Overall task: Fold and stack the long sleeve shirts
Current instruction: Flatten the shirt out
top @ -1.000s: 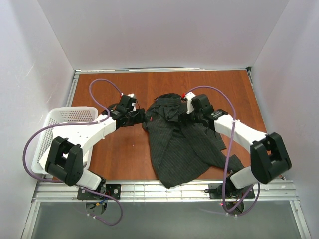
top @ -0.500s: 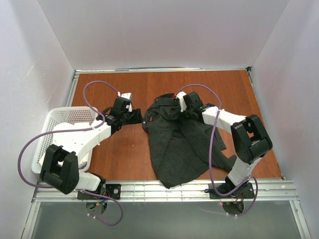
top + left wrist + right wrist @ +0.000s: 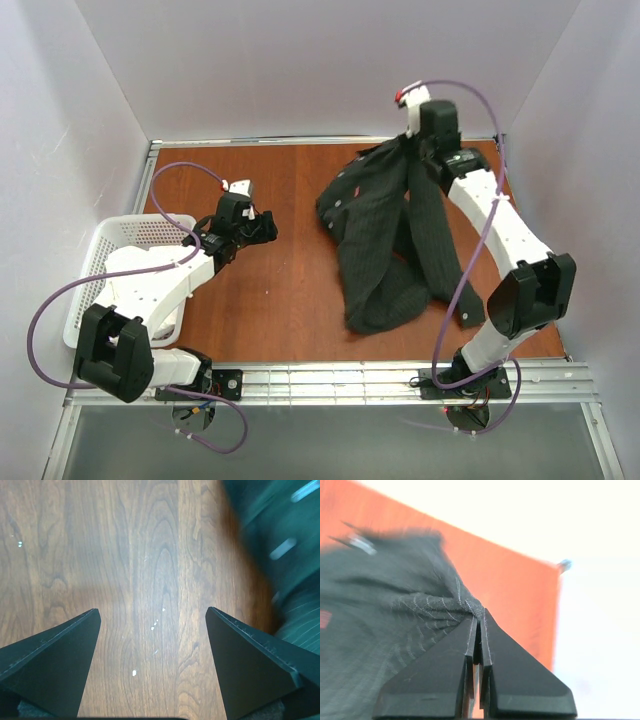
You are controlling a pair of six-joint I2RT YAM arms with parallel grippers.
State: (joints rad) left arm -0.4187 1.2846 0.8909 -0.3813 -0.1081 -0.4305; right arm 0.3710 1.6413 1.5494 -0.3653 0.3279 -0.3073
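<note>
presently: one dark pinstriped shirt point(image 3: 385, 230), pinched in right gripper point(image 3: 476, 625), jaws clamped tight, lifted over the far right of the desk point(image 3: 280, 300), lower end bunched on wood. left gripper point(image 3: 152, 612) spread wide, holding nothing, beside shirt.

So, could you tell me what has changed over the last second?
The right gripper shut on the shirt near its collar and lifted it up and toward the far right, so it hangs bunched over the table. The left gripper stayed open, drifting slightly left; the basket stayed put.
</note>
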